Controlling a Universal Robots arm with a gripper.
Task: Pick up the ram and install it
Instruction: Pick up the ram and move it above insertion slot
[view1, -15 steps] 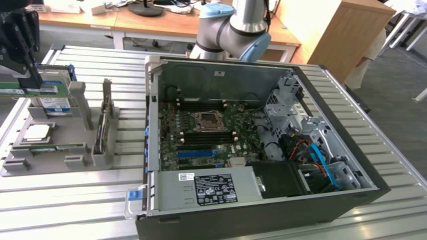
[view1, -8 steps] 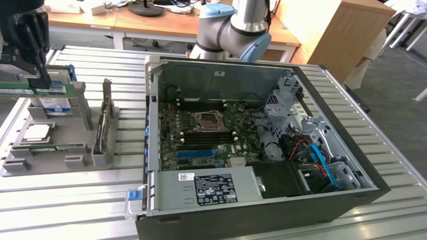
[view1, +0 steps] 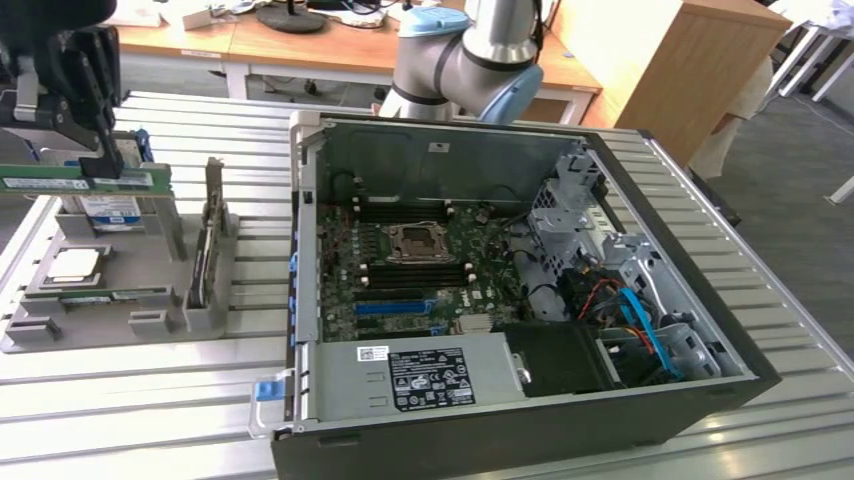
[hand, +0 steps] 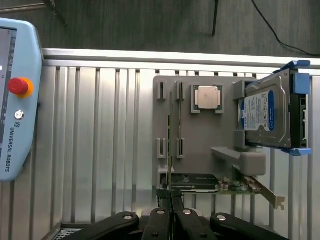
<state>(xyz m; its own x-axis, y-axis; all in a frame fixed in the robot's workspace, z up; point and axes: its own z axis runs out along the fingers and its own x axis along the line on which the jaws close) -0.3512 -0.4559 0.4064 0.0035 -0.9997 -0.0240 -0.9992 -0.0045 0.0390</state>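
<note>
The ram (view1: 54, 183) is a long green stick lying level above the grey parts holder (view1: 120, 325) at the exterior view's left. My gripper (view1: 99, 168) is shut on its top edge, nearer its right end in the exterior view. In the wrist view the ram (hand: 171, 140) shows edge-on as a thin line running away from my black fingers (hand: 159, 212), with the gripper (hand: 171, 199) closed on it above the holder (hand: 200, 140). The open computer case (view1: 721, 330) lies to the exterior view's right, with the motherboard (view1: 400, 290) and its dark memory slots (view1: 400, 210) exposed.
On the holder sit a silver processor (hand: 207, 97), a hard drive (hand: 265, 114) with a blue-white label and an upright expansion card (view1: 207, 250). A teach pendant (hand: 15, 100) lies on the slatted metal table (view1: 134, 400). The arm's base (view1: 467, 60) stands behind the case.
</note>
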